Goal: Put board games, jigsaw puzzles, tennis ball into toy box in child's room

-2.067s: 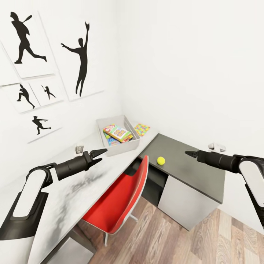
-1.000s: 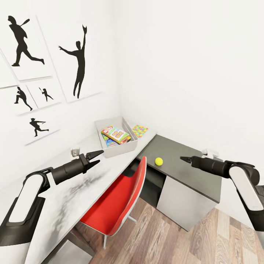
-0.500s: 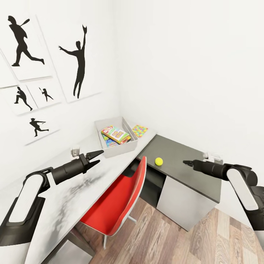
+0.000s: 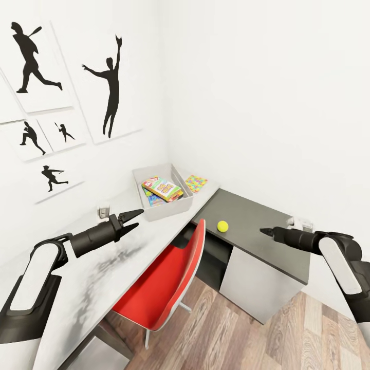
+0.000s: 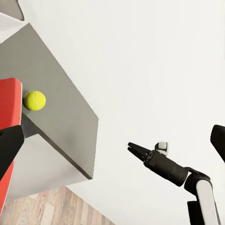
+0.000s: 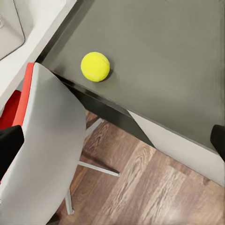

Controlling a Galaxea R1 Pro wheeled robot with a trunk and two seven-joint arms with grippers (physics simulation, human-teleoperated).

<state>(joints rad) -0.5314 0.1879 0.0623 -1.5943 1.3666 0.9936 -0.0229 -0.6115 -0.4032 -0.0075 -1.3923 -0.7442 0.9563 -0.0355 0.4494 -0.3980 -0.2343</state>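
1. Head view: tennis ball (image 4: pixel 222 225) lying alone on the dark grey desk section (image 4: pixel 257 226), near its front edge, just beyond the back of the red chair (image 4: pixel 164 280).
2. Right gripper (image 4: pixel 264 232) held over that dark top, well to the right of the ball and apart from it; fingers spread open, seen edge-on, holding nothing.
3. Left gripper (image 4: pixel 136 218) poised above the pale table (image 4: pixel 103 267), fingers spread in a small fork, nothing between them, short of the toy box (image 4: pixel 167 211).
4. Toy box set on the pale top in the corner, with colourful board games (image 4: pixel 162 188) stacked inside.
5. Jigsaw puzzle (image 4: pixel 196 182) flat on the table just beside the box, on its wall side.
6. Black silhouette pictures (image 4: pixel 109 85) of ball players on the white wall at left.
7. Left wrist view: ball (image 5: pixel 34 100) on the grey top beside the chair's red edge; right gripper (image 5: pixel 132 148) seen against the white wall, tips apart.
8. Right wrist view: ball (image 6: pixel 95 66) resting near the edge of the dark top, chair back (image 6: pixel 47 140) and wood-plank floor (image 6: pixel 150 187) below.
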